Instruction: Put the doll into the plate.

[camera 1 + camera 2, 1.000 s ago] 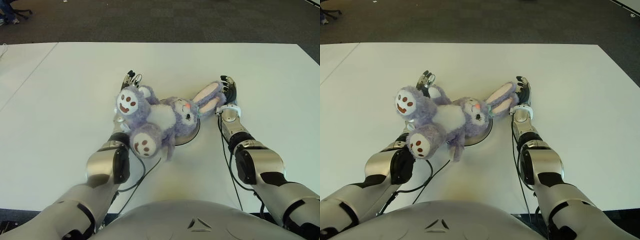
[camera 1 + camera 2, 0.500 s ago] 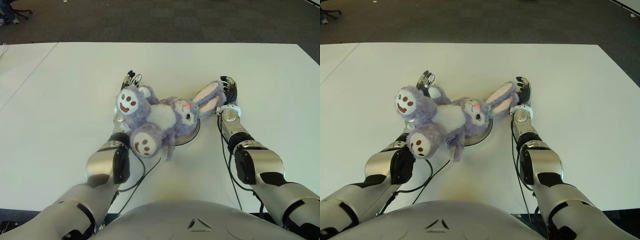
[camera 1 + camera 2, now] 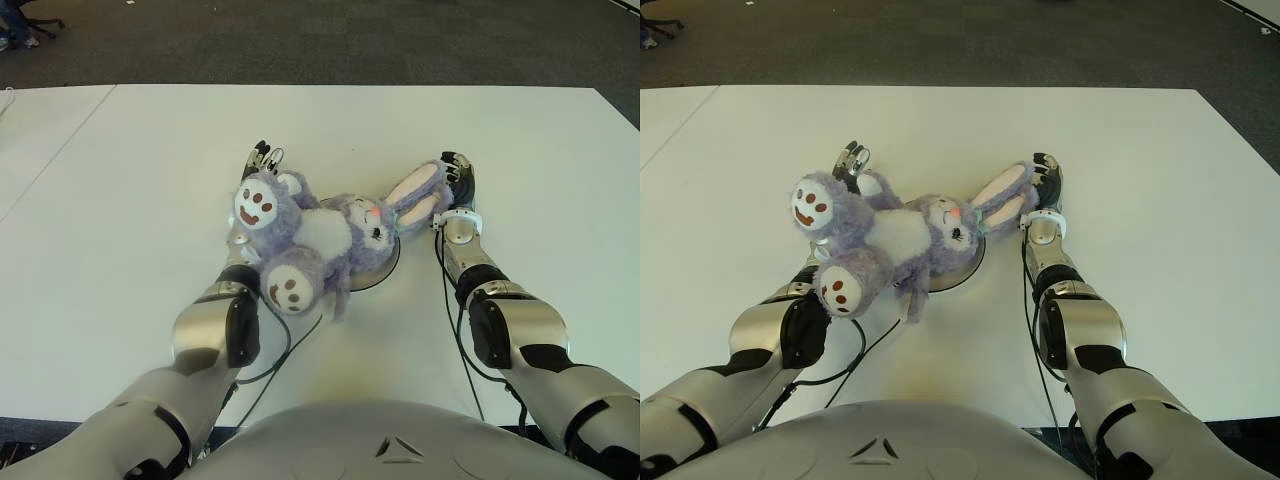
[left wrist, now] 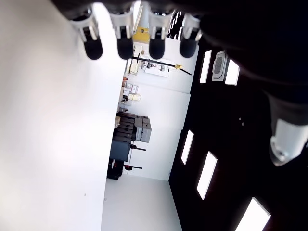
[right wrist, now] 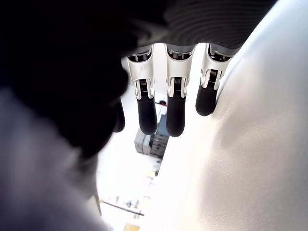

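White table (image 3: pixel 120 200); dark grey carpet floor (image 3: pixel 330 40) beyond

Office-like lab: white table (image 3: pixel 140 200), dark carpet floor (image 3: pixel 330 40).

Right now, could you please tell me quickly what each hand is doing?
Left hand: open, fingers straight, holding nothing, beside the doll.
Right hand: partly closed, fingers slightly curled, holding nothing, by the doll's ears.

A white tabletop (image 3: pixel 150 180) fills most of the view. Beyond its far edge lies dark grey carpet (image 3: pixel 330 40), with an office chair base (image 3: pixel 25 25) at the far left corner.
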